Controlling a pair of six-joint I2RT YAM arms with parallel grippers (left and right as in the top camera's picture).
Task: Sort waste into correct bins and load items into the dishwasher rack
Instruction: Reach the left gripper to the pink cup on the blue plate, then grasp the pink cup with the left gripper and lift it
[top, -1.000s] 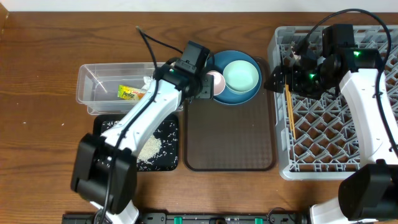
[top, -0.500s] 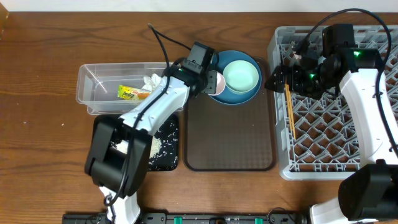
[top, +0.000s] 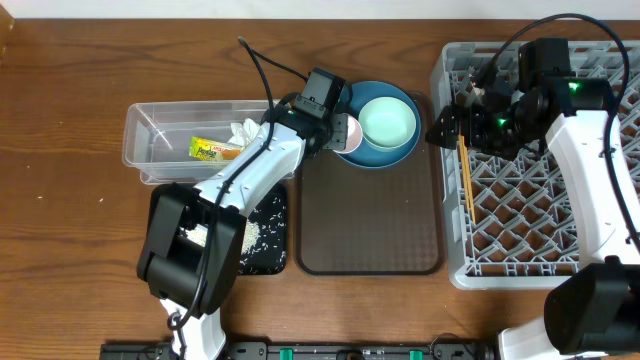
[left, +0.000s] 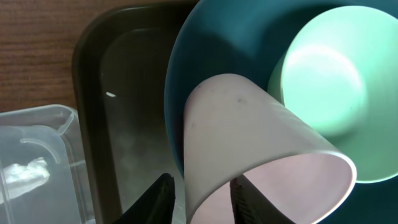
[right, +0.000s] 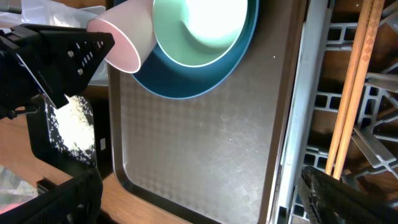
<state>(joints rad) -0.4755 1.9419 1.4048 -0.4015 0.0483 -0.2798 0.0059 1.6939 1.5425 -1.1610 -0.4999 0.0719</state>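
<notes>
The pale pink cup (top: 346, 131) (left: 249, 137) lies on its side against the dark blue bowl (top: 380, 158), which holds the mint green bowl (top: 388, 120). My left gripper (top: 337, 133) (left: 202, 202) straddles the cup's wall at the rim, one finger inside and one outside. A thin gap still shows at the outer finger. My right gripper (top: 446, 128) (right: 199, 186) hangs wide open over the dishwasher rack's (top: 560, 230) left edge, with nothing in it. Two chopsticks (top: 465, 180) (right: 351, 93) lie in the rack.
The bowls sit at the far end of a brown serving tray (top: 370, 220). To the left, a clear tub (top: 150, 130) holds the wrapper (top: 210, 150) and the tissue (top: 245, 130). A black tray (top: 270, 255) in front of it holds rice (top: 240, 240).
My left gripper has slid right to the pink cup's rim and its fingers have narrowed around the cup wall. The right arm has stayed still.
</notes>
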